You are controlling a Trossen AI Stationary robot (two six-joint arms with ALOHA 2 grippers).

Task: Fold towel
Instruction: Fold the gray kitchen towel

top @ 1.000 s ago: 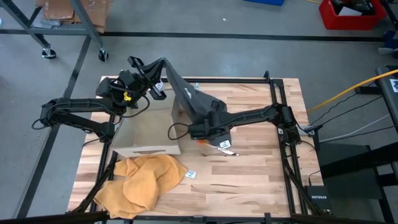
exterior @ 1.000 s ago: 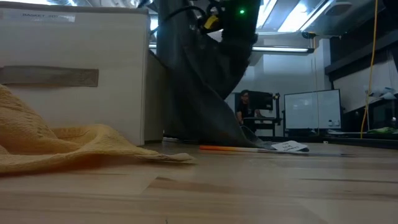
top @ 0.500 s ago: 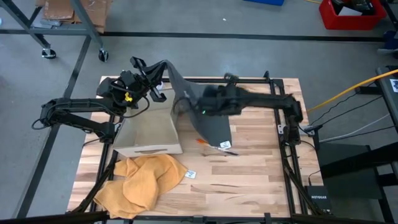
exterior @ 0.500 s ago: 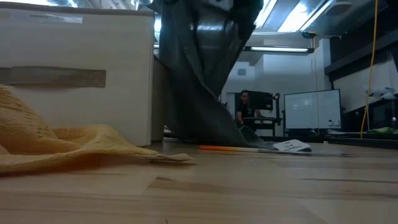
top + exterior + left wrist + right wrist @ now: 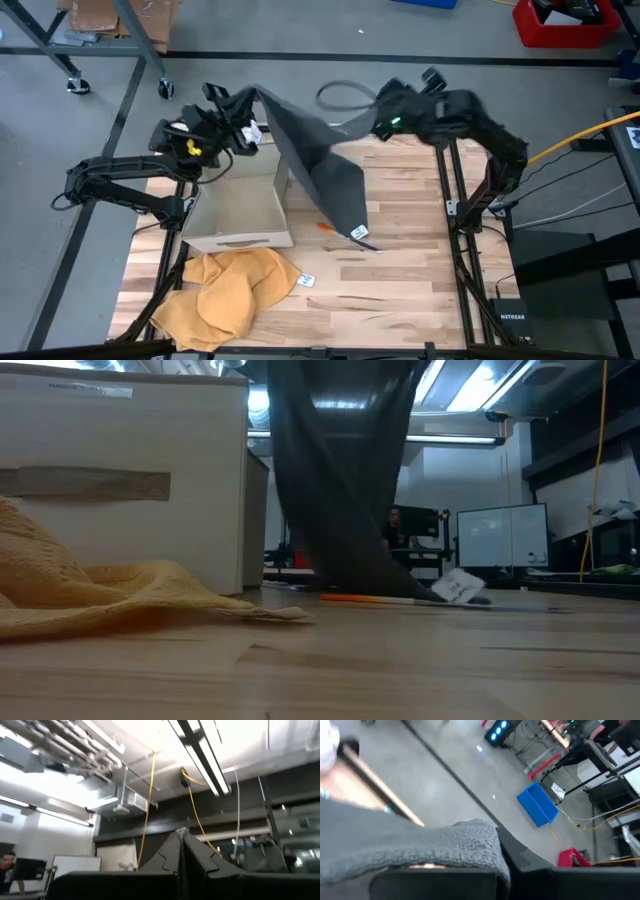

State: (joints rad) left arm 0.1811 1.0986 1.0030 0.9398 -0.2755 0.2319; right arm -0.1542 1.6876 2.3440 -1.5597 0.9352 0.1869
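- Left gripper (image 5: 243, 100) sat upper left of the high view, clenched on one top corner of the grey towel (image 5: 325, 165); left wrist view showed cloth pinched between its fingers (image 5: 165, 862).
- Right gripper (image 5: 375, 118) was upper centre-right of the high view, clamped on the other top corner; right wrist view showed a fold of towel draped over its fingers (image 5: 530, 875).
- Towel hung stretched between the two grippers above the back edge of the table (image 5: 410, 250), tapering down to a low corner at frame centre, with its own white tag, just beside an orange pen (image 5: 335, 230).
- Low view: towel dropped as a dark curtain in the upper middle, its bottom edge apparently touching the wood.
- Judgement: step in hand was spreading the towel in the air before laying it flat.
- To do it well: keep both corners level and the top edge taut, otherwise it lands skewed.
- Lay-down should go toward the bare wood at centre-right of the high view, dragging the low edge so it unrolls flat.
- Risk: the cream fabric bin at centre-left sat right beside the hanging cloth; a snag there seemed likely.
- Risk: pen lay in the landing zone and would lump under the cloth.
- Yellow towel (image 5: 225, 295) lay crumpled lower left, well apart, not involved.
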